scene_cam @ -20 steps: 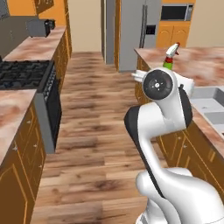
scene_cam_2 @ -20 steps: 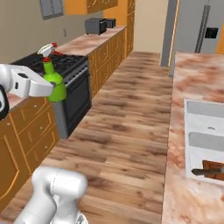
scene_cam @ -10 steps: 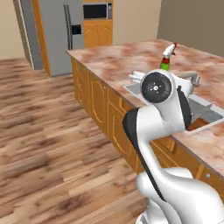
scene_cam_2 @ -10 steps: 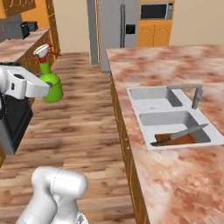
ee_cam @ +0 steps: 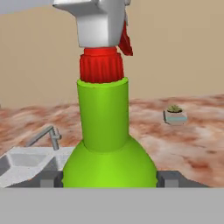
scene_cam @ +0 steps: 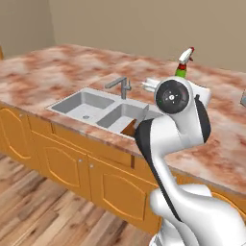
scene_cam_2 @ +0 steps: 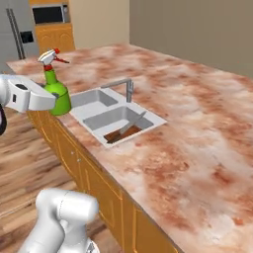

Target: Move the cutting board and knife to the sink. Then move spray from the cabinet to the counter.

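My gripper point(ee_cam: 108, 179) is shut on the green spray point(ee_cam: 107, 131), holding its round body with a dark fingertip on either side. The bottle stays upright, red neck and white nozzle on top. In the right base view the spray point(scene_cam_2: 55, 91) hangs off the counter's point(scene_cam_2: 197, 123) near edge, left of the sink point(scene_cam_2: 148, 126). Inside the sink's right basin the dark cutting board point(scene_cam_2: 117, 136) leans with the knife point(scene_cam_2: 133, 123) on it. From the left base view the spray's top point(scene_cam: 185, 60) pokes up behind my arm, with the cutting board point(scene_cam: 129, 129) and knife point(scene_cam: 143, 115) in the sink point(scene_cam: 86, 103). The cabinet is in view below the counter.
A grey faucet point(scene_cam_2: 127, 89) rises behind the sink. A small potted succulent point(ee_cam: 175, 114) stands far out on the counter. Orange cabinet doors point(scene_cam: 62, 163) run below the counter edge. A fridge point(scene_cam_2: 15, 34) and microwave point(scene_cam_2: 49, 15) sit at the back left.
The whole picture has swung round as the base turned, bringing the sink and counter right in front. The spray stays in my grip, held the same way.
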